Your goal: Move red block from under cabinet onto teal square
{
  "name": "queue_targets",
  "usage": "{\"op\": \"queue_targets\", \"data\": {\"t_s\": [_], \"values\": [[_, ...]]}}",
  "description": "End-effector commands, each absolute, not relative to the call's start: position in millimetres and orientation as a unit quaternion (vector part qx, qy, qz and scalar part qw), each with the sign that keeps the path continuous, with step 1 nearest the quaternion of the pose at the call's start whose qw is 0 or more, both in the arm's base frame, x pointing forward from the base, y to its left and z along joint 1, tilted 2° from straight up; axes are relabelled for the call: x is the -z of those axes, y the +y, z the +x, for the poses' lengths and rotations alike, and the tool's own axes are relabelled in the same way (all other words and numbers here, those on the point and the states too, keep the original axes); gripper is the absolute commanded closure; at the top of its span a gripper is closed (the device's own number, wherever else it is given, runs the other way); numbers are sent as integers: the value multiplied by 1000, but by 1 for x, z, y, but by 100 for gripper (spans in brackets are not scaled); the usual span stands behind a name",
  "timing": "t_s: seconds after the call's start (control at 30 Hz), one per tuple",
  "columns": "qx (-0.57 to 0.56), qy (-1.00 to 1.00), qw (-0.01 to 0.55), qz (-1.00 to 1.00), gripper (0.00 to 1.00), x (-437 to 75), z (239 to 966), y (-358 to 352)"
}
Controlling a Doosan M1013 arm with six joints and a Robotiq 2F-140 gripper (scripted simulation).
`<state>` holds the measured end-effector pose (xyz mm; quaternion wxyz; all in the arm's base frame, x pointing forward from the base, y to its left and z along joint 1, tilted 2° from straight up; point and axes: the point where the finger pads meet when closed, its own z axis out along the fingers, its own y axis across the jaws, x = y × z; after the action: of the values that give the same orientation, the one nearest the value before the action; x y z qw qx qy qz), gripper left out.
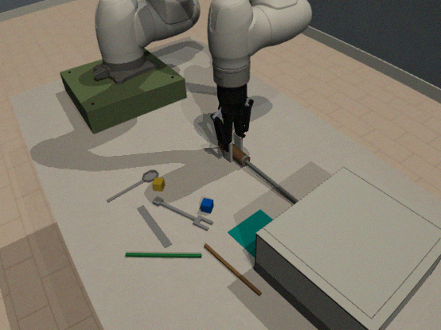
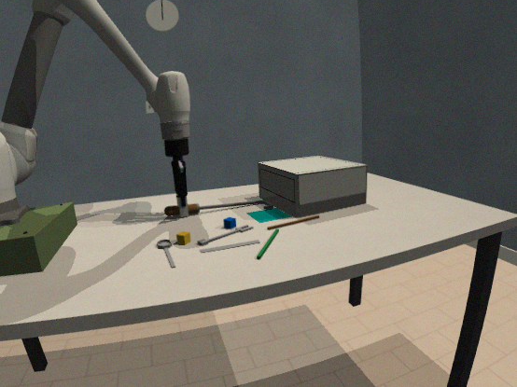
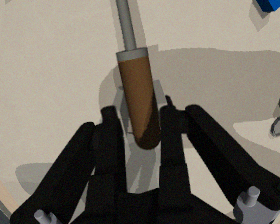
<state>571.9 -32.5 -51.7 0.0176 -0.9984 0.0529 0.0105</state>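
My gripper (image 1: 230, 152) points straight down and is shut on the brown handle (image 1: 237, 155) of a long grey rod tool lying on the table. The rod runs from the handle to the grey cabinet (image 1: 350, 239) and its far end goes under the cabinet's edge. In the wrist view the handle (image 3: 139, 100) sits between my black fingers. The teal square (image 1: 250, 229) lies on the table against the cabinet's near corner, partly hidden by it. The red block is not visible in any view.
Loose items lie left of the teal square: a blue cube (image 1: 206, 205), a yellow cube (image 1: 158, 184), a grey forked tool (image 1: 182, 213), a grey loop tool (image 1: 133, 184), a flat grey bar (image 1: 154, 226), a green stick (image 1: 163, 254), a brown stick (image 1: 232, 269). The green arm base (image 1: 123, 86) stands at the back left.
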Motion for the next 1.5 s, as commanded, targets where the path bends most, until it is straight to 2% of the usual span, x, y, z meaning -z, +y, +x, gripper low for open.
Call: {"op": "queue_targets", "data": {"t_s": [0.0, 1.47], "values": [[-10, 53, 18, -998, 100, 52, 575, -33], [-10, 53, 18, -998, 100, 54, 668, -43]]}}
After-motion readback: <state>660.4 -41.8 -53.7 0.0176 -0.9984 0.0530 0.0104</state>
